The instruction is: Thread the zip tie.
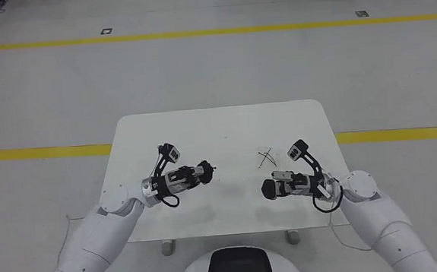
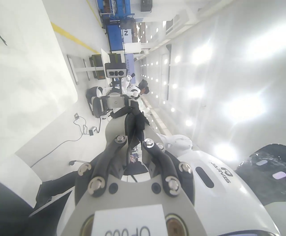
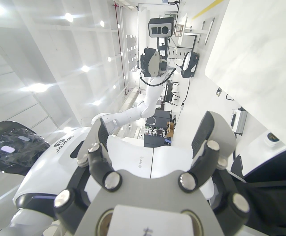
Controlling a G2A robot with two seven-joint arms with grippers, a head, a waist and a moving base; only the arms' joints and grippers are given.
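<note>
— Where is the zip tie (image 1: 266, 158) lying?
— As thin black crossed strands on the smooth white table (image 1: 225, 128), near the right gripper (image 3: 155, 120), which is gaping wide. The left gripper (image 2: 134, 116) is clenching; around what, I cannot tell.

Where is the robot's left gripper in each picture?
Top view: left gripper over the white table, at the left arm's tip.
Left wrist view: left gripper big and close, fingers shut.
Right wrist view: left gripper small, far off, beyond the open right gripper.
Shared landmark: the white table.
</note>
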